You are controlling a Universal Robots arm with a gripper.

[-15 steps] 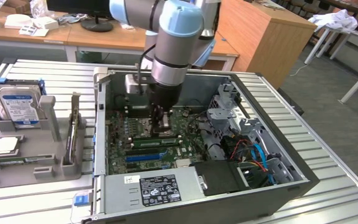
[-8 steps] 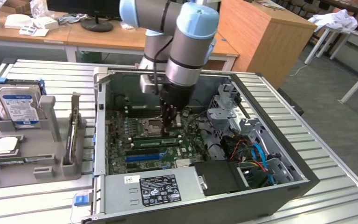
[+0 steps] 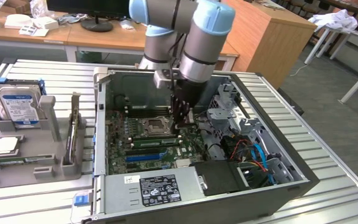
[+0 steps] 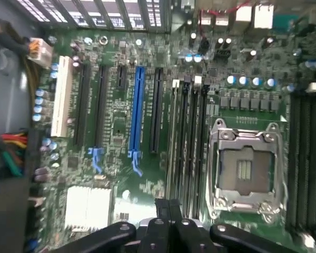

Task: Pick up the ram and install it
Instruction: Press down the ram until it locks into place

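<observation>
Above the motherboard [image 4: 147, 132], gripper [image 4: 168, 208] closed, seemingly touching ram [image 3: 156, 139].

This is a robotics lab or engineering workshop set up for computer-assembly trials. A ribbed metal bench [image 3: 328, 154] carries an opened desktop computer case [image 3: 278, 186] with its green motherboard [image 3: 120, 140] exposed, and an industrial robot arm [image 3: 207, 37] with grey tubes and pale blue joint caps reaches down into it. Beside the case stands a grey parts holder [image 3: 42, 163] made to present components: a hard drive [image 3: 18, 106] stands upright in one slot and a processor [image 3: 5, 145] lies in another. Behind are wooden office desks [image 3: 92, 39] with a monitor stand [image 3: 97, 24] and scattered small boxes, and a grey floor with a white-legged table [image 3: 334, 35].
</observation>
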